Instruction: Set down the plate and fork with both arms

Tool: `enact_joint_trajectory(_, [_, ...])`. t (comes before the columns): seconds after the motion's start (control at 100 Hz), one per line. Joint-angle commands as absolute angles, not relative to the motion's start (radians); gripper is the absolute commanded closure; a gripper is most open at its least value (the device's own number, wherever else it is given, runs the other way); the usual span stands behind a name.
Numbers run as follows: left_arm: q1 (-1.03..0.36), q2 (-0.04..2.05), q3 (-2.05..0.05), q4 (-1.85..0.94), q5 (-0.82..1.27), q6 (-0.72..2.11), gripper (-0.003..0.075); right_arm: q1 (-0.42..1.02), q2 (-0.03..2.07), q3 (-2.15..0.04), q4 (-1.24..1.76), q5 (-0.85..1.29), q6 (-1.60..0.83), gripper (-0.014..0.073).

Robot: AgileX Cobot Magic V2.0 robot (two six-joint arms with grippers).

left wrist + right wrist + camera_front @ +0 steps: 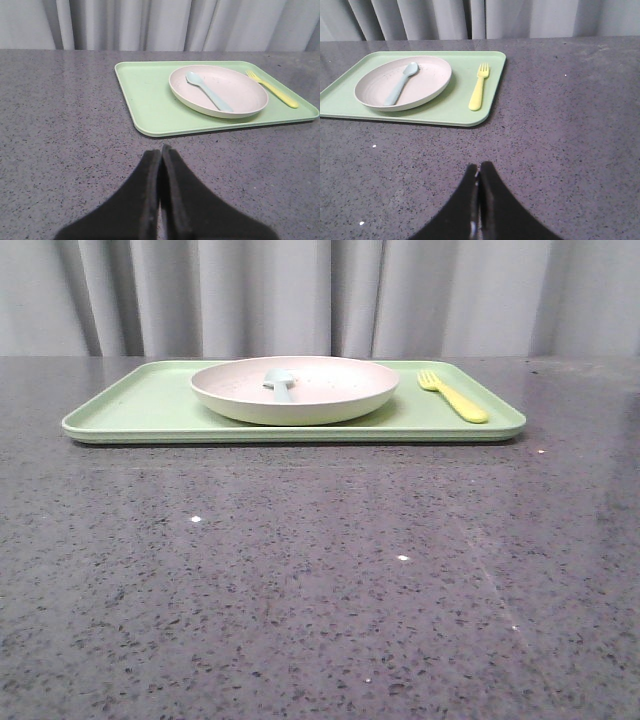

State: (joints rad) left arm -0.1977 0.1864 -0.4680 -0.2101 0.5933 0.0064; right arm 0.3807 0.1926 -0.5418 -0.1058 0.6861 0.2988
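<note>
Plate (pixel 294 390) sits on the tray (pixel 140 405), spoon (pixel 280 383) inside; fork (pixel 453 396) at its 3 o'clock. Left gripper (pixel 161 150) and right gripper (pixel 478 167) are both closed, empty, above the counter (pixel 300 590).

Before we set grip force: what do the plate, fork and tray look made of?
Plate: likely matte melamine or fibre-composite plastic; faint speckle, dull sheen, though glazed ceramic isn't ruled out.
Fork: moulded plastic; uniform yellow, thick rounded tines, no metallic glint.
Tray: same matte plastic look; even pale green, soft rolled rim.
</note>
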Motion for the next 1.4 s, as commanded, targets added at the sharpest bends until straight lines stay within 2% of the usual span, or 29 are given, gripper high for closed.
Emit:
enact_joint_trajectory(0.0, [-0.204, 0.197, -0.492, -0.216, 0.52, -0.006, 0.0741, 0.382, 0.202, -0.563, -0.125, 0.605, 0.298, 0.066])
enact_joint_trajectory(0.65, [-0.204, 0.197, -0.492, -0.216, 0.52, -0.006, 0.0741, 0.382, 0.202, -0.563, -0.125, 0.605, 0.298, 0.066])
enact_joint_trajectory(0.8, [-0.204, 0.195, -0.46, -0.13, 0.515, -0.006, 0.0741, 0.382, 0.202, -0.563, -0.125, 0.605, 0.298, 0.066])
enact_joint_trajectory(1.09, [-0.131, 0.195, -0.288, -0.118, 0.155, -0.006, 0.0741, 0.382, 0.202, -0.563, -0.125, 0.605, 0.298, 0.066])
enact_joint_trajectory(1.39, [-0.022, 0.111, -0.149, -0.061, 0.051, 0.0, 0.0741, 0.382, 0.202, -0.563, -0.125, 0.605, 0.298, 0.066])
